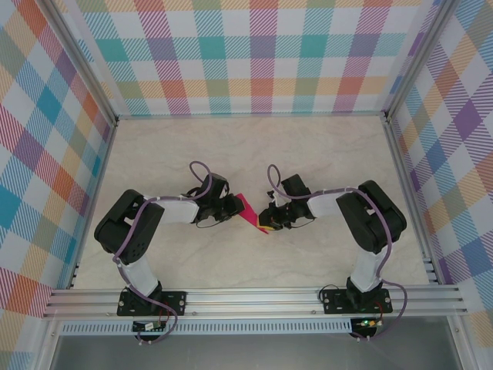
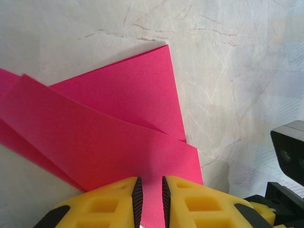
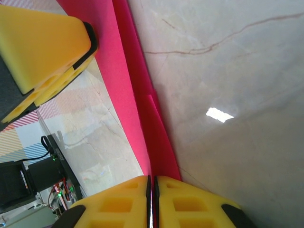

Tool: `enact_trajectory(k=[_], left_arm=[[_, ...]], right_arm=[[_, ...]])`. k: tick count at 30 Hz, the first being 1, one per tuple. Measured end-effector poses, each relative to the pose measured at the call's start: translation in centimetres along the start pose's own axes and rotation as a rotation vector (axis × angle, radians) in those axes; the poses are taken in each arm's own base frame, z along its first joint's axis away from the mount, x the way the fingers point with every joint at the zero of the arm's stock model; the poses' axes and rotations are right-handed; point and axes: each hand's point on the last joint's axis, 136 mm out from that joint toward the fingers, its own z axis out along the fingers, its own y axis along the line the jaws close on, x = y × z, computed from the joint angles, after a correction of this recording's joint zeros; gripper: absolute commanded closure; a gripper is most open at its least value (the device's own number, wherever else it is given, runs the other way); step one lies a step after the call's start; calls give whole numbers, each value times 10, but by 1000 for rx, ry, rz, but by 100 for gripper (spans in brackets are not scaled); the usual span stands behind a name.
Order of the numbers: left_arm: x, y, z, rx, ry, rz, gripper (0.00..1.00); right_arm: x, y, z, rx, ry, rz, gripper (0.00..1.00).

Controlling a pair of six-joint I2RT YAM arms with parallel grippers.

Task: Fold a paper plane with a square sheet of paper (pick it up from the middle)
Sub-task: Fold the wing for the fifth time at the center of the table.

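Note:
The square sheet of paper (image 1: 248, 206) is magenta-pink and folded into overlapping pointed layers (image 2: 118, 123). It sits at the middle of the table between both arms. My left gripper (image 1: 233, 210) comes from the left, its yellow jaws a narrow gap apart (image 2: 150, 183), with their tips over the paper's near edge and pink showing through the gap. My right gripper (image 1: 266, 220) comes from the right, its jaws (image 3: 152, 179) shut on a folded edge of the paper (image 3: 142, 95). In the right wrist view a left finger (image 3: 42, 47) lies against the paper's far end.
The table top (image 1: 308, 154) is pale marble, enclosed by checked walls (image 1: 254, 54) at the back and sides, with an aluminium rail (image 1: 254, 301) along the near edge. A black part of the right arm (image 2: 289, 152) stands close by at the right of the left wrist view.

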Motion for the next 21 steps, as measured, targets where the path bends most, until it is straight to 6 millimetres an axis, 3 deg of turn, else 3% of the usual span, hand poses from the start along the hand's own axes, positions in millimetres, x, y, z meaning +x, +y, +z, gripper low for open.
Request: enact_trajectory(k=[15, 21], left_arm=[[0, 1, 1, -11, 8, -8, 78], [0, 1, 1, -13, 8, -9, 78]], right_arm=[[10, -8, -6, 34, 12, 6, 90], [9, -9, -6, 40, 10, 4, 87]])
